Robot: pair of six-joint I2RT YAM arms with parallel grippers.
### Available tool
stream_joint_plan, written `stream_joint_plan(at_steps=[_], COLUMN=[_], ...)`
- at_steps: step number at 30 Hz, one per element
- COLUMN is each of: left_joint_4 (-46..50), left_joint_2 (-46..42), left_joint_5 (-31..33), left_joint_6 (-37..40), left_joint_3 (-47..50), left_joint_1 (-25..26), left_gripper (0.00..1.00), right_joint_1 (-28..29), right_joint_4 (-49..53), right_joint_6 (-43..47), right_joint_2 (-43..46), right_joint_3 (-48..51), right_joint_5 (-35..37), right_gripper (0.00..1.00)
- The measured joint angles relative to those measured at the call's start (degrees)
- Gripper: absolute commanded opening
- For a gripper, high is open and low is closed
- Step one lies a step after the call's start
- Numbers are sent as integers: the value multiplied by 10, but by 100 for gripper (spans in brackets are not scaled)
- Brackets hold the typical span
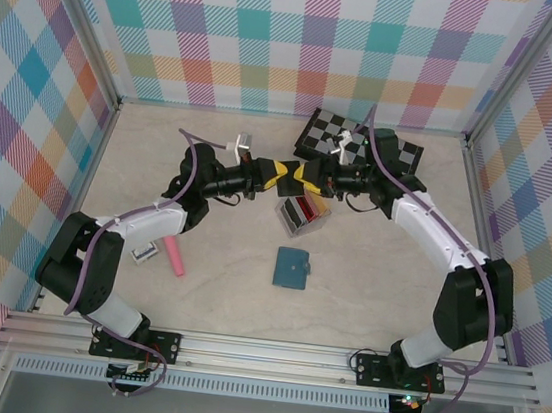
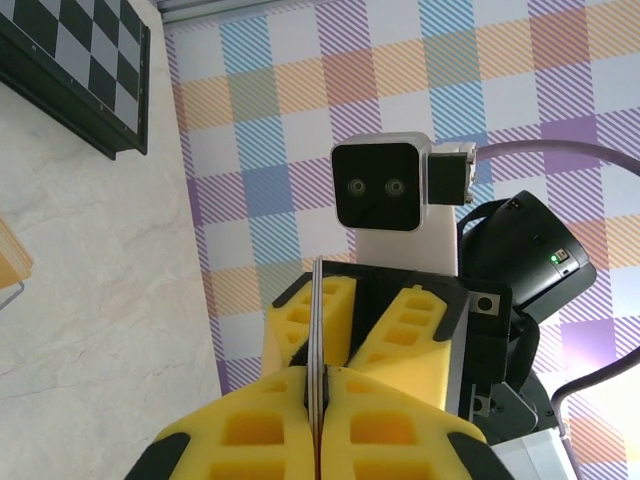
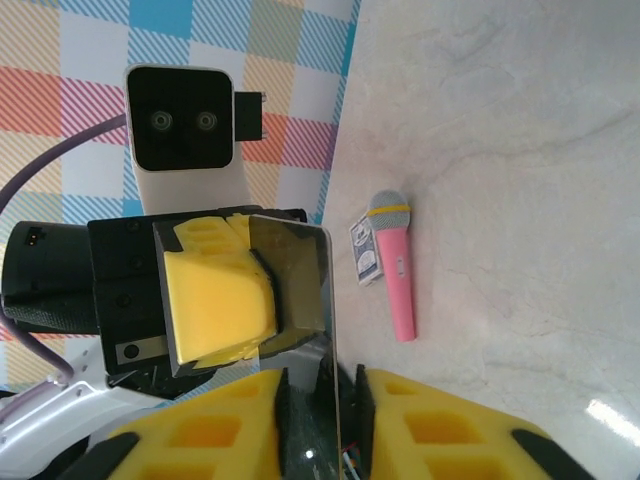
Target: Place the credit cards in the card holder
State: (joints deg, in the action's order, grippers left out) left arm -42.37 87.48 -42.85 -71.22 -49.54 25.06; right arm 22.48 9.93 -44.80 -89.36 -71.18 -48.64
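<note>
Top external, scanning from the left: passing a small patterned box (image 1: 146, 250) and a pink microphone-shaped stick (image 1: 175, 256) just beside the left arm. Reaching mid-table, finding the left gripper (image 1: 278, 175) and right gripper (image 1: 307, 178) meeting nose to nose, seeing the dark glossy plastic credit card (image 3: 295, 270) between them.

Left wrist: clamping that card, showing it only as a thin edge-on line.

Right wrist: straddling the card's near edge with fingers parted.

Just below, noting a clear-sided rack (image 1: 300, 213) holding red and dark cards, too small for counting. Nearer, spotting the teal folding card holder (image 1: 294, 268) lying shut. Ending at a black-and-white chessboard (image 1: 325, 132), partly covered by the right arm.
</note>
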Motion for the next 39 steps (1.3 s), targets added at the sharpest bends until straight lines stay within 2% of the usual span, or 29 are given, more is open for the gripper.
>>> stream_joint_plan(at_steps=[3, 7, 9, 14, 18, 36, 39], left_joint_4=[0, -4, -5, -8, -9, -9, -9], left_joint_2=[0, 1, 2, 2, 2, 3, 4], left_joint_5=[0, 0, 0, 2, 3, 3, 3], left_joint_6=[-4, -17, -25, -31, -36, -40, -40], left_joint_3=[0, 0, 0, 0, 0, 3, 4], left_joint_1=[0, 0, 0, 0, 0, 0, 0], left_gripper=[0, 0, 2, 13, 15, 13, 11], right_joint_1=[0, 0, 0, 0, 0, -11, -11], right_joint_4=[-6, -9, -2, 9, 16, 15, 15], right_joint_6=[-2, -1, 5, 9, 9, -1, -4], right_joint_2=[-9, -23, -23, -23, -23, -16, -12], right_joint_3=[0, -1, -6, -14, -14, -10, -8], right_joint_5=[-18, -35, -33, -17, -5, 28, 30], right_gripper=[34, 27, 23, 23, 23, 22, 18])
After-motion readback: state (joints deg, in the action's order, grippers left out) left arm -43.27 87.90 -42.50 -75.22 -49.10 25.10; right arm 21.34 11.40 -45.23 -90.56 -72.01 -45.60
